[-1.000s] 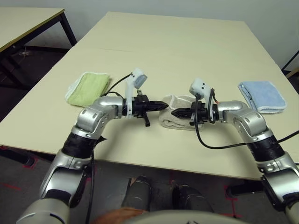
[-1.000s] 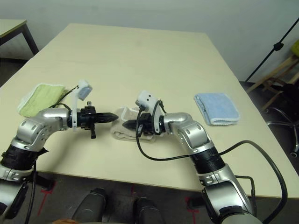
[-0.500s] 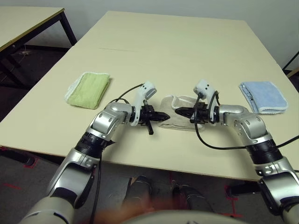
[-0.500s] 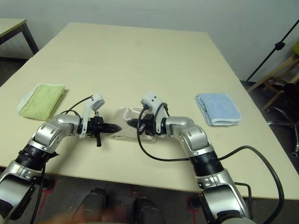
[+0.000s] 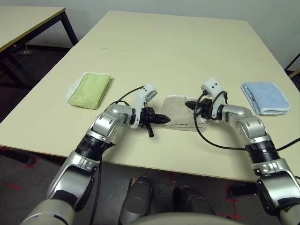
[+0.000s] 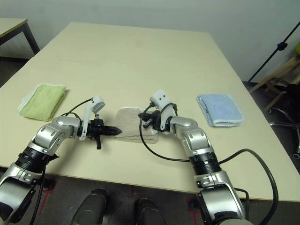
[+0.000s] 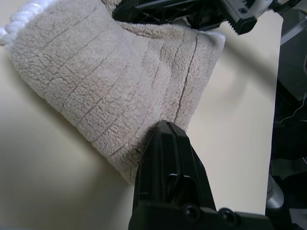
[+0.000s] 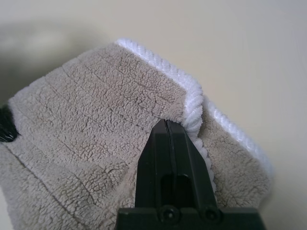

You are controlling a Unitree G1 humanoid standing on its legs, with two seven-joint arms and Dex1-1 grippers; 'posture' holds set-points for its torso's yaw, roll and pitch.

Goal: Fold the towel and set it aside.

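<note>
The towel (image 5: 180, 114) sits folded on the table (image 5: 187, 51). The left gripper (image 5: 165, 118) and right gripper (image 5: 189, 104) are both closed and touching its opposite sides.

The towel (image 5: 182, 114) lay folded on the table (image 5: 178, 51), a little below the middle of the left eye view. The left gripper (image 5: 165, 118) met its left edge, and the right gripper (image 5: 189, 104) rested on its upper right corner. A green towel (image 5: 90, 89) lay at centre left of the frame, well apart from the towel. A blue towel (image 5: 264, 97) lay at centre right, near the table's right edge. A second table (image 5: 28, 21) stood in the upper left corner, apart from the first.
</note>
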